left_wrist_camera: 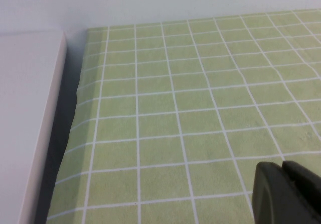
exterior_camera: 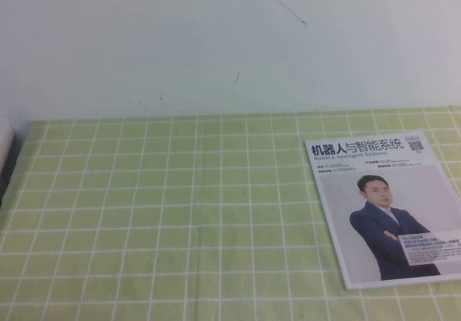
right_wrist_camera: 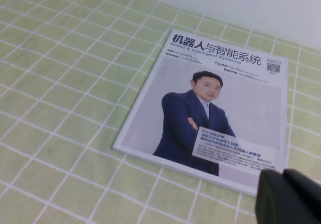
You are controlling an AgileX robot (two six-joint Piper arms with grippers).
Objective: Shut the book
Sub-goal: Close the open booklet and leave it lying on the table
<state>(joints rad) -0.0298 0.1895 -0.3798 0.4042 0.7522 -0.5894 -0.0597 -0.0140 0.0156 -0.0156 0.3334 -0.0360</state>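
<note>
Thin glossy book (exterior_camera: pixel 385 209), closed, right edge of green checked-cloth desk (exterior_camera: pixel 158 213).
The left gripper (left_wrist_camera: pixel 286 194) sits near the left edge, right gripper (right_wrist_camera: pixel 288 199) by the book; we cannot tell their opening.

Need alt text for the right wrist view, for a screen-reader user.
A closed magazine with a suited man on its cover lies flat on a green checked tablecloth by a white wall. The right end effector shows as a dark shape near the magazine's corner; the left end effector is outside this view, over bare cloth.
</note>
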